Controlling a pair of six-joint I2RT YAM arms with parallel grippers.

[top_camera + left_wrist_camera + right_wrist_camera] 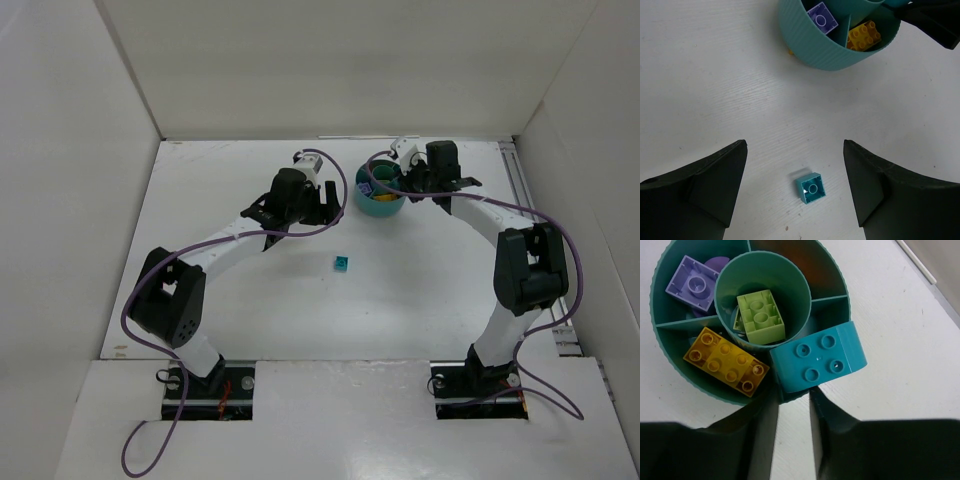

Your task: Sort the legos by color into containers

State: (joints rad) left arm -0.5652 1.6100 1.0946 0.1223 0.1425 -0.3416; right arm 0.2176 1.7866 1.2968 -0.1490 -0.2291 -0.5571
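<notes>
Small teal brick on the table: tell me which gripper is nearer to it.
Left. The left gripper hangs open over the small teal brick, which shows between its fingers; the right gripper is away at the tub.

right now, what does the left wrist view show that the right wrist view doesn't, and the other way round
Only the left wrist: a small teal brick lying on the table between the fingers of the open left gripper, apart from the teal tub. Only the right wrist: a light green brick inside the central ring, and a larger teal four-stud brick at the tub's rim. Both: the teal tub, with a purple brick and a yellow brick in separate compartments.
</notes>
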